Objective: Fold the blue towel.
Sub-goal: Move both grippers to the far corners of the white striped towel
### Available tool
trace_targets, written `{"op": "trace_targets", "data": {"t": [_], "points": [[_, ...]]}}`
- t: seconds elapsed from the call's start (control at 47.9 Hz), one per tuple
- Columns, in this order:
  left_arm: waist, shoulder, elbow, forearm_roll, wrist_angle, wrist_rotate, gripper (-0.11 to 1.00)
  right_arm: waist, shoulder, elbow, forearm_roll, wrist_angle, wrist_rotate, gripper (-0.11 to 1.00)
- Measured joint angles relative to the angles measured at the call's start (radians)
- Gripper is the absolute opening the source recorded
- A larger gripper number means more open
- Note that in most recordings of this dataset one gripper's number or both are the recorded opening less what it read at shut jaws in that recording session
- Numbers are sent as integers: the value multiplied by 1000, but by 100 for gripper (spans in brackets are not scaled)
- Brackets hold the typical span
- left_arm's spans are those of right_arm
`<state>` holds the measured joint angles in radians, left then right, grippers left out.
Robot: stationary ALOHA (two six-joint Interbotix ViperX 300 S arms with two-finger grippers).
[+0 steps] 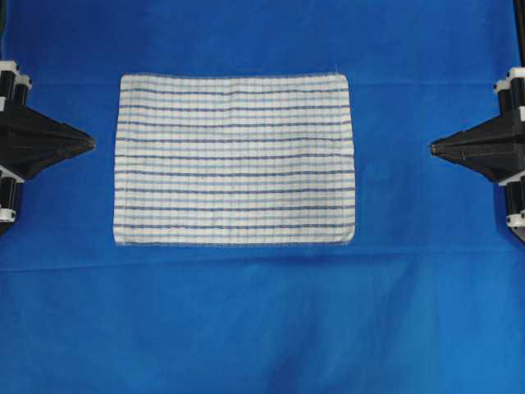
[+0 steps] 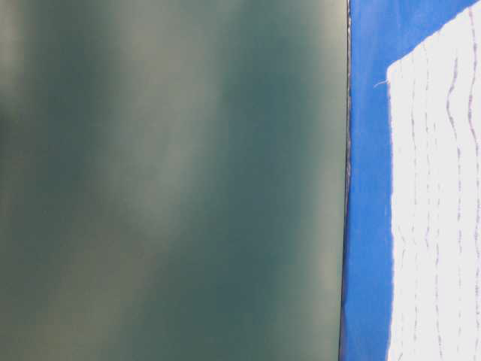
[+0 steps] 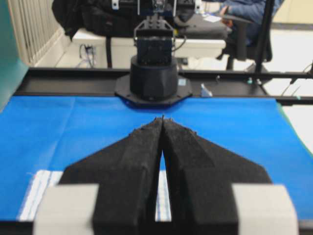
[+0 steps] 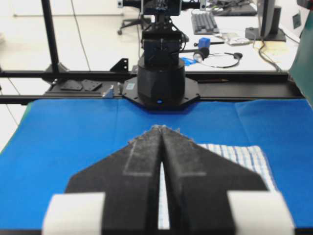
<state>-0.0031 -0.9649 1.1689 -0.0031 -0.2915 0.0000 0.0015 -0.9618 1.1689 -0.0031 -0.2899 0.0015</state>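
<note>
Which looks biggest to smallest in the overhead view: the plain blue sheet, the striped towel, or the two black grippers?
1. The plain blue sheet, which fills the whole view.
2. The striped towel, lying flat on it.
3. The left gripper and right gripper: both look alike in size, so no ranking between them, and both are cut off by the edges.

Thin woven cloth for the blue towel [image 1: 235, 159]: matt white ground, dark-blue and light-blue stripes in a faint check, slightly frayed threads at the edges. Beneath it, plain blue sheet [image 1: 262, 328]: smooth, matt fabric with soft creases. Left gripper [image 3: 162, 121] and right gripper [image 4: 159, 129]: black, matt, grainy foam-like facing on the fingers, with smooth white plastic-looking parts behind. Opposite arm base [image 4: 160, 83]: black, smooth, faintly glossy. Dark green panel [image 2: 173, 180] in the table-level view: smooth, dull, blurred.
</note>
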Motion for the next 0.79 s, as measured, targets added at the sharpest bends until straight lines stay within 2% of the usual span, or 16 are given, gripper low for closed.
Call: {"op": "trace_targets", "data": {"t": [0.104,0.292,0.376,0.668,0.731,0.794], "points": [[0,2,0,-11,34,6,-1,-20,6,-8,-2,5,-12,0],[20,14,5,-14,83,32,0,-109,91,-31,-2,17,-5,0],[64,32,8,-17,101,32,0,-160,152,-40,-2,18,6,0],[295,169,14,-20,123,21,0,-337,445,-98,-2,25,34,0],[331,216,14,-20,123,21,6,-371,517,-124,-2,32,37,1],[362,262,14,-20,123,21,18,-403,578,-146,-2,41,37,6]]}}
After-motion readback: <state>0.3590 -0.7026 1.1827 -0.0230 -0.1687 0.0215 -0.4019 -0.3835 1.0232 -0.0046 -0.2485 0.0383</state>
